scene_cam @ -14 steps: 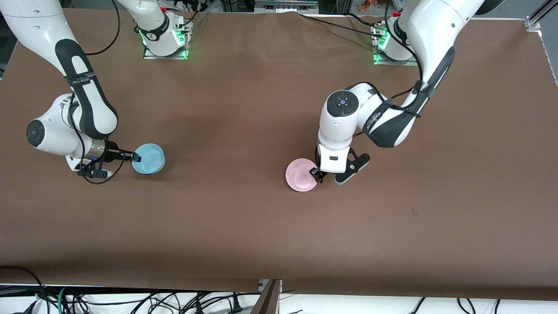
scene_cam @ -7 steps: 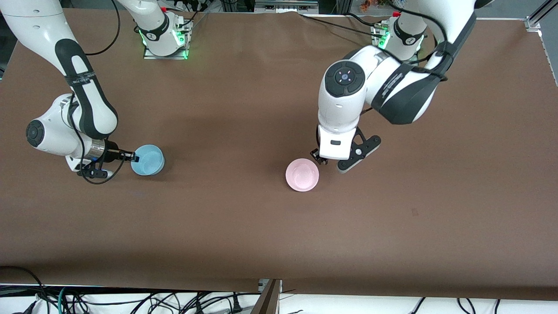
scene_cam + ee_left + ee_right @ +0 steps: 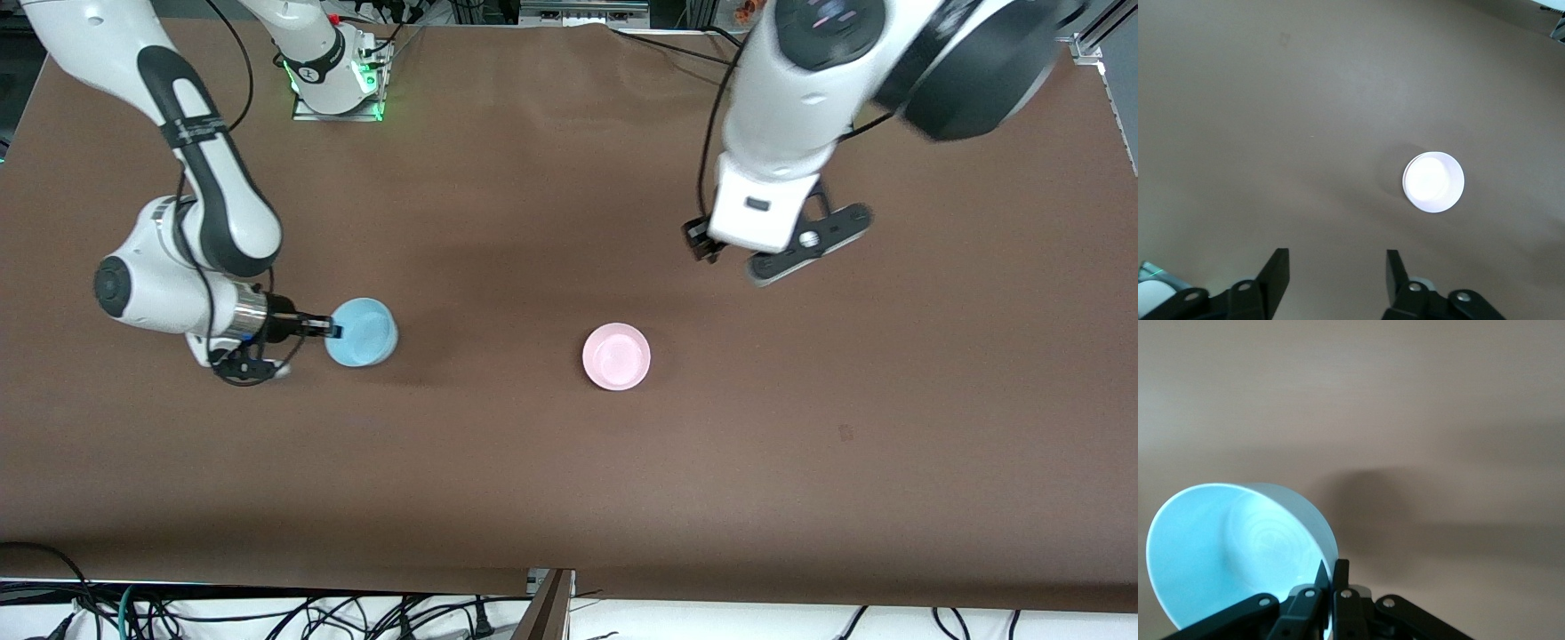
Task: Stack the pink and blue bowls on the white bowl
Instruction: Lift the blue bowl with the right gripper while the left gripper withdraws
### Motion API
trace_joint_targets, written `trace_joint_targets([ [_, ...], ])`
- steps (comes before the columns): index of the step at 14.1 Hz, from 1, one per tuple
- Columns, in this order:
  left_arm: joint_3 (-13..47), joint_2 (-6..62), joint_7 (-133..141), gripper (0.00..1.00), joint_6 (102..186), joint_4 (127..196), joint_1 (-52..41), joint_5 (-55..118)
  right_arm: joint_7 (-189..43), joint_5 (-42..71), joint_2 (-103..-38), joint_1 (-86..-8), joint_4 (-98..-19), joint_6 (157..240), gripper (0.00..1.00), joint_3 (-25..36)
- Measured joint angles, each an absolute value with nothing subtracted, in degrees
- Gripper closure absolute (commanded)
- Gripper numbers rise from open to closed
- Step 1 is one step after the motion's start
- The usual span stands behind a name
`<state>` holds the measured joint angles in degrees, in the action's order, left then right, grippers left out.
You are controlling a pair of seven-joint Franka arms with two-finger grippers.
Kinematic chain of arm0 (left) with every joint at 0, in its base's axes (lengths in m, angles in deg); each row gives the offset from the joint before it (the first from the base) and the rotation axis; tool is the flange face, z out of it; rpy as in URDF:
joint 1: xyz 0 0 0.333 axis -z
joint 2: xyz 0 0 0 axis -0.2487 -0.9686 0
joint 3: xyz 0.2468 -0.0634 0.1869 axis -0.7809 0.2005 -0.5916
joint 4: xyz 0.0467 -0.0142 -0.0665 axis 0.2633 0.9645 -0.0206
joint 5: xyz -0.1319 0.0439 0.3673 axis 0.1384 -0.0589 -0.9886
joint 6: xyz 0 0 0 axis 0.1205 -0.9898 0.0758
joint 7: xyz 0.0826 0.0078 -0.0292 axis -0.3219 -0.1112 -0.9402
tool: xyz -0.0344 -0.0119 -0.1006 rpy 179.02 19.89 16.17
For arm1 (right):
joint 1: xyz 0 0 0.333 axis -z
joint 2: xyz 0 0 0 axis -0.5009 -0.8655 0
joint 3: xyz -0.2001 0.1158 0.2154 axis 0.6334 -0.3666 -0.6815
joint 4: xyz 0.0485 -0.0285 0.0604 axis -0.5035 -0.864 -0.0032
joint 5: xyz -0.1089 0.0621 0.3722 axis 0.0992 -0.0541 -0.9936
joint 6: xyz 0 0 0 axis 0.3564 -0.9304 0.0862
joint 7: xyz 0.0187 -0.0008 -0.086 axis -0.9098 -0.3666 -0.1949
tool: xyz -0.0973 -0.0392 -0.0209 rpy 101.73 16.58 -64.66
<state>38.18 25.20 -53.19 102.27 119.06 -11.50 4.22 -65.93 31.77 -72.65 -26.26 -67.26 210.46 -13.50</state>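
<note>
Pink bowl (image 3: 616, 356): nearest the front camera, upright on the brown counter (image 3: 533, 462) about mid-width, with nothing touching it. No white bowl shows apart from it in the front view.
Blue bowl (image 3: 362, 332): slightly farther from the front camera than the pink one and well apart from it, toward the right arm's end; whether it rests on the counter or is lifted clear cannot be told.
Right claw (image 3: 335, 330): pinched tight on the blue bowl's rim, one finger inside the wall and one outside.
Left claw (image 3: 709, 248): up in the air over bare counter, holding nothing; its fingers are hard to make out from the front.
Right wrist view: shows the grip close up, with the two fingertips (image 3: 1331, 575) pressed together on the thin rim of the blue bowl (image 3: 1231, 547), which hangs tilted with its pale inside facing the camera.
Left wrist view: shows the left claw (image 3: 1333, 263) with its two fingers spread wide and empty, and a pale round bowl (image 3: 1433, 182) on the counter below, washed out to near white, so its colour cannot be told here.
</note>
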Motion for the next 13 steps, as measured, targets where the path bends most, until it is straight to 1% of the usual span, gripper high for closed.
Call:
trace_joint_targets([
  [2, 38.0, 26.9, -46.0, 0.32, 101.2, 117.9, -18.4, 8.1, -59.0, 31.8, -72.7, -28.5, -64.7, 210.5, 1.00, -16.5],
  [4, 37.7, 27.3, -34.8, 0.30, 100.8, 117.7, -28.1, 12.3, -51.6, 31.8, -73.8, -32.6, -61.1, 210.6, 1.00, -17.1],
  [5, 37.7, 27.1, -28.5, 0.23, 100.6, 117.7, -32.8, 13.6, -47.2, 31.8, -75.0, -35.2, -58.5, 210.7, 1.00, -17.1],
  [6, 37.6, 26.9, -23.0, 0.19, 100.4, 117.7, -36.6, 14.3, -42.3, 31.8, -76.7, -38.0, -55.7, 211.0, 1.00, -17.2],
  [7, 37.6, 26.8, -18.9, 0.19, 100.2, 117.8, -39.0, 14.3, -37.1, 31.9, -78.7, -40.8, -52.7, 211.9, 1.00, -17.2],
  [10, 37.9, 26.7, -16.0, 0.20, 100.0, 118.0, -39.2, 13.6, -25.3, 33.5, -85.2, -47.0, -45.6, 217.1, 1.00, -17.1],
  [13, 38.0, 26.8, -14.2, 0.20, 100.0, 118.4, -38.0, 12.9, -16.3, 39.0, -90.5, -50.9, -42.9, 223.3, 1.00, -17.0],
])
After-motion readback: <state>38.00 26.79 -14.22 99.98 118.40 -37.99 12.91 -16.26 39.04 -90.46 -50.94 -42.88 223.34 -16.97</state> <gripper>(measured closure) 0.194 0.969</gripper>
